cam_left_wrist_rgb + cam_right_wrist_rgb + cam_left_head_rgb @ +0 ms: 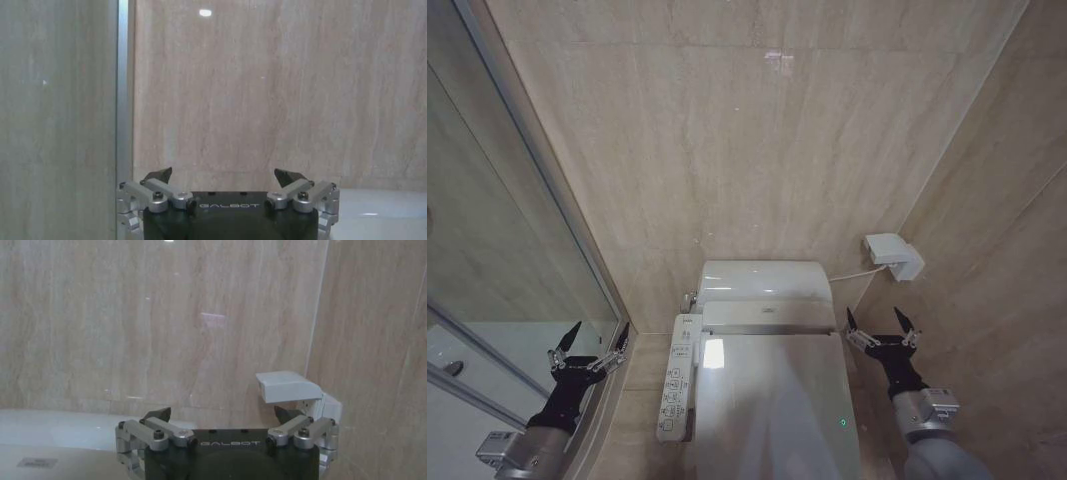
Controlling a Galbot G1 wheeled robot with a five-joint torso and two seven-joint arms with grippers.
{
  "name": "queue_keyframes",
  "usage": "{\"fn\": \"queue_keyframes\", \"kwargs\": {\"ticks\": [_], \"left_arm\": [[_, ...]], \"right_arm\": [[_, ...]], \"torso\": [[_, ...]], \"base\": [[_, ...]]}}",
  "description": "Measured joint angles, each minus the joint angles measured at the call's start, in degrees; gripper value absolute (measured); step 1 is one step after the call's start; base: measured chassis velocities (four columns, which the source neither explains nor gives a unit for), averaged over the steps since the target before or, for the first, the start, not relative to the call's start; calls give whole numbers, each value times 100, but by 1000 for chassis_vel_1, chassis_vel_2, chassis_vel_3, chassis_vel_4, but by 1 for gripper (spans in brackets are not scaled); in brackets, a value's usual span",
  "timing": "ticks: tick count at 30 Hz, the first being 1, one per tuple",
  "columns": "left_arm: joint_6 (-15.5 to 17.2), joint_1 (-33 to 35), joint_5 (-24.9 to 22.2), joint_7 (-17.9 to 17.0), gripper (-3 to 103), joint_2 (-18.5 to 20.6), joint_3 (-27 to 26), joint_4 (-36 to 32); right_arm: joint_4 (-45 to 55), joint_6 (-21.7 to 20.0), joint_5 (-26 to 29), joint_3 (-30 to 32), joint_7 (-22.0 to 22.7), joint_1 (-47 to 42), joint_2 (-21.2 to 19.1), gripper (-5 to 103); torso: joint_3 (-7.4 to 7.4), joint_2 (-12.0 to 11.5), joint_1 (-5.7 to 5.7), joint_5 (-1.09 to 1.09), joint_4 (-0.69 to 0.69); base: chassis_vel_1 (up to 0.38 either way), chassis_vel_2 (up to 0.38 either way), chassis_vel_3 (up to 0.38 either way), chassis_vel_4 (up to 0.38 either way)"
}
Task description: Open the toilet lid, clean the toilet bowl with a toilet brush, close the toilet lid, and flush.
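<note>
Covering the toilet bowl [689, 440]: toilet lid [767, 400].

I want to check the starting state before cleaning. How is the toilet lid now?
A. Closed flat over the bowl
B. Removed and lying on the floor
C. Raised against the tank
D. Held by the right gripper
A: the toilet lid lies flat and shut, with the left gripper and right gripper open beside it, touching nothing.

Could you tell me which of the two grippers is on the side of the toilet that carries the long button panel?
The left gripper, by the glass partition; the button panel runs along that side. The right gripper is opposite, below the wall box.
</note>
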Motion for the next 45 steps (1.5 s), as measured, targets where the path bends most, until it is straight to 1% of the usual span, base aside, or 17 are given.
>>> {"fn": "queue_keyframes", "kwargs": {"ticks": [10,18,23,29,45], "left_arm": [[-72,56,59,7,100,-8,171,-46],[-138,16,163,-41,100,121,394,12],[-135,-49,172,-70,100,122,416,33],[-137,-184,180,-190,100,100,411,116],[-120,-232,211,-215,100,96,384,142]], "right_arm": [[0,0,0,0,0,0,0,100],[0,0,0,0,0,0,0,100],[0,0,0,0,0,0,0,100],[0,0,0,0,0,0,0,100],[0,0,0,0,0,0,0,100]], "torso": [[0,0,0,0,0],[0,-1,0,0,0],[0,-1,0,0,0],[0,-1,0,0,0],[0,-1,0,0,0]], "base": [[0,0,0,0],[0,0,0,0],[0,0,0,0],[0,0,0,0],[0,0,0,0]]}}
